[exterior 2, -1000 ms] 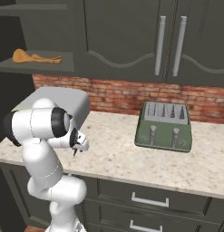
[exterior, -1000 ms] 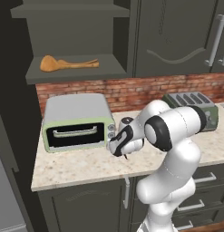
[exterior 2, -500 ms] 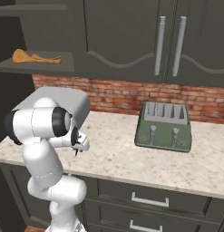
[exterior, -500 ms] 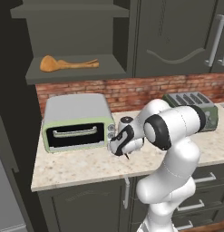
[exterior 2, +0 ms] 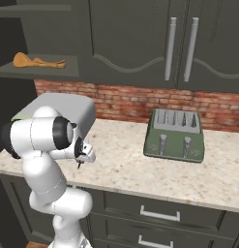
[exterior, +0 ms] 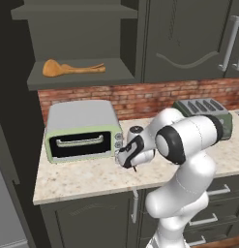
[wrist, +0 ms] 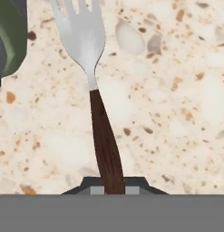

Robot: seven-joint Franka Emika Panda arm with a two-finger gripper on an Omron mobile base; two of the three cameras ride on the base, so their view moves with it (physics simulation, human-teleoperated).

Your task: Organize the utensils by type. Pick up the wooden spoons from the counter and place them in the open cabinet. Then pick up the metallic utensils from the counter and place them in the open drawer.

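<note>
The gripper (wrist: 112, 186) was closed on the dark handle of the fork (wrist: 88, 50), which pointed away over the counter (wrist: 177, 113).

Tool (wrist: 112, 186) now tight on fork (wrist: 88, 43)

Silver fork (wrist: 84, 38), brown handle; beige-speckled counter (wrist: 177, 113)

fork (wrist: 88, 41) tines cut off at the hand view's top edge, handle end hidden between end effector (wrist: 111, 183) fingertips
</note>
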